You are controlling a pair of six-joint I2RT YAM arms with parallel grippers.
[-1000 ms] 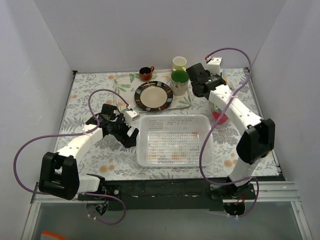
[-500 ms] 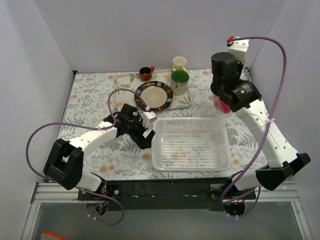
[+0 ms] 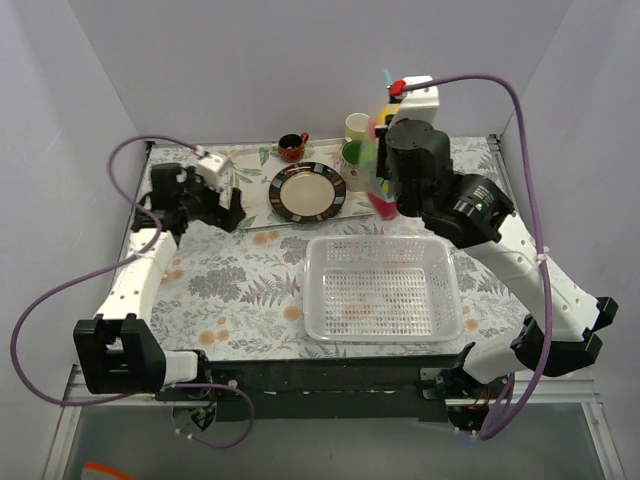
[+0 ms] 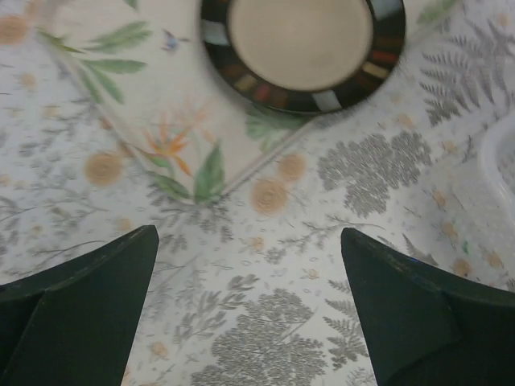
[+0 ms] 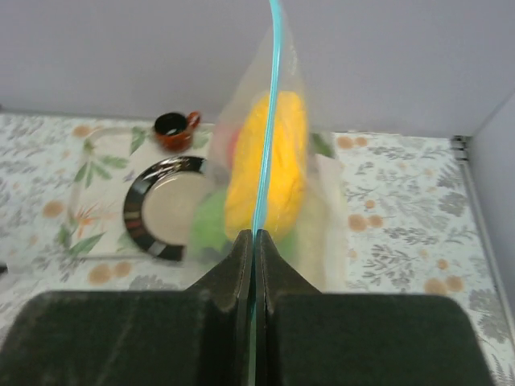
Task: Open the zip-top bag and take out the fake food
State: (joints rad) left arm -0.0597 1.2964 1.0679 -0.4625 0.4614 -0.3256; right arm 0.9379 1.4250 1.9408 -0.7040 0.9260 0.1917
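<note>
My right gripper (image 5: 256, 241) is shut on the light blue zip strip (image 5: 273, 96) of the zip-top bag (image 5: 318, 201) and holds it in the air. The bag hangs beside the right wrist (image 3: 415, 165), over the back of the table near the mug. The fake food inside shows as a yellow piece (image 5: 269, 161), a green piece (image 5: 211, 225) and a red piece (image 3: 380, 205). The bag's mouth looks shut. My left gripper (image 4: 249, 310) is open and empty, raised over the floral cloth at the left (image 3: 226, 208), far from the bag.
A white perforated basket (image 3: 380, 290) stands at the front middle. A floral tray (image 3: 250, 165) at the back carries a dark-rimmed plate (image 3: 307, 190), a small brown cup (image 3: 291, 146) and a green-lined mug (image 3: 358, 160). A cream cup (image 3: 358, 125) stands behind it.
My right arm has swung left and lifted the bag from the back right to beside the mug. My left arm has pulled away from the basket to the back left.
</note>
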